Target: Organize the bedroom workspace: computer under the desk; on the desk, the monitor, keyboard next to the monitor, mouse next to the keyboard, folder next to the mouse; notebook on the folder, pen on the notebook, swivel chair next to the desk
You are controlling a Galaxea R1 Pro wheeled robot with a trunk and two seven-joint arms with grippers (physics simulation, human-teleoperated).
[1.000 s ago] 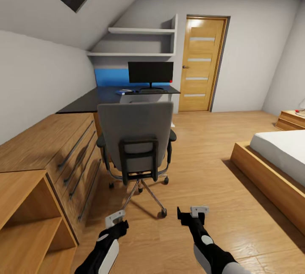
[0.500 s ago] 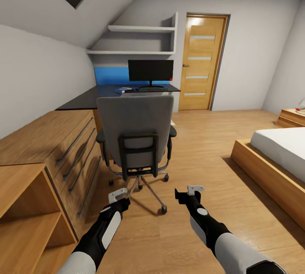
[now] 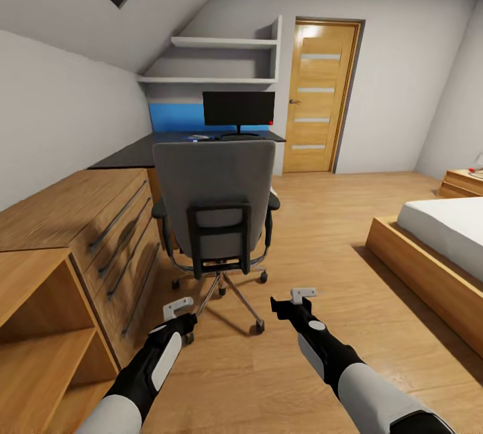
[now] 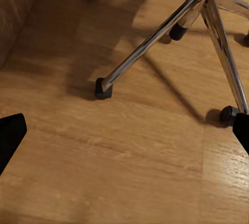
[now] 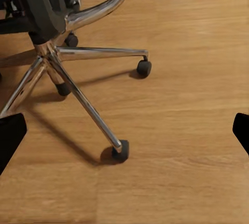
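- the swivel chair (image 3: 215, 202) stands mid-room on the wooden floor (image 3: 322, 233), its grey back toward the camera and its chrome star base (image 3: 228, 293) on casters.
- past the chair, at 12 o'clock, the black counter (image 3: 134, 151) runs along the blue back panel; the monitor (image 3: 238, 108) stands upright on it.
- the keyboard and folder cannot be made out from here.
- left tool (image 3: 178, 313) hangs low over the floor at 7 o'clock of the chair base, released, fingers (image 4: 10, 136) spread wide apart, holding nothing.
- right tool (image 3: 292, 302) hangs at 5 o'clock of the base, likewise released and empty.
- an oak drawer unit (image 3: 80, 219) sits at 9 o'clock, a bed (image 3: 443, 239) at 3 o'clock.
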